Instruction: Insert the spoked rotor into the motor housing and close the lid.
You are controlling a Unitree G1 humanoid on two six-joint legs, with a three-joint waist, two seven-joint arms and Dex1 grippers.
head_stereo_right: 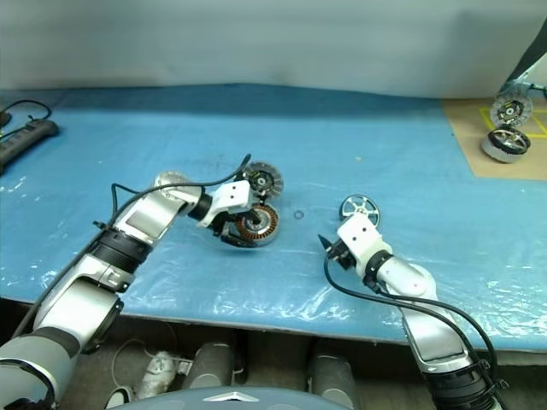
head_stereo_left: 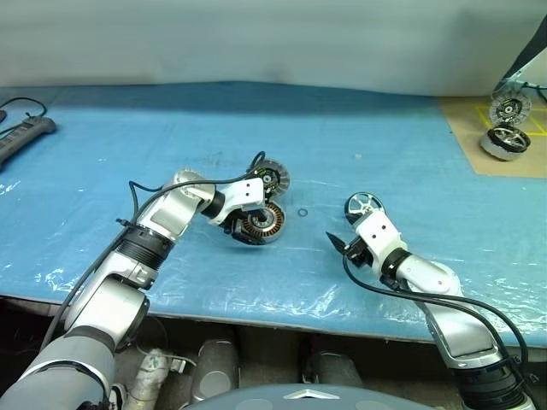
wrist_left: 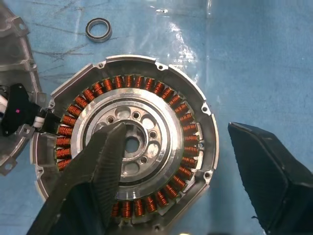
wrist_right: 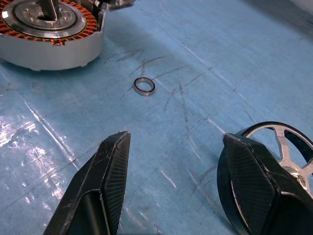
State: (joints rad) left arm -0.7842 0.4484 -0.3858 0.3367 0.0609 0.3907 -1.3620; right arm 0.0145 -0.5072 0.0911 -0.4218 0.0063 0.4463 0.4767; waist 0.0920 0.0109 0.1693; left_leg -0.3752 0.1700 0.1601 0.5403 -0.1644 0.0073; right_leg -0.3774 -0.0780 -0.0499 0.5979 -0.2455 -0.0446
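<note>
The motor housing [wrist_left: 188, 147] lies open on the blue mat, showing its ring of copper windings and a silver hub. Its lid [head_stereo_left: 272, 177] stands beside it on the far side, still joined at the rim. My left gripper [wrist_left: 174, 128] is open over the housing, with one finger [wrist_left: 98, 176] above the hub and the other outside the rim. The spoked rotor [head_stereo_left: 363, 205] lies flat on the mat to the right. My right gripper [wrist_right: 176, 137] hangs open just in front of it, and one finger [wrist_right: 259, 186] hides part of the rotor [wrist_right: 288, 142].
A small loose metal ring [wrist_right: 144, 86] lies on the mat between housing and rotor. A power strip [head_stereo_left: 26, 132] sits at the far left. More motor parts [head_stereo_left: 506, 128] stand on a brown board at the far right. The mat's front edge [head_stereo_left: 256, 299] is close.
</note>
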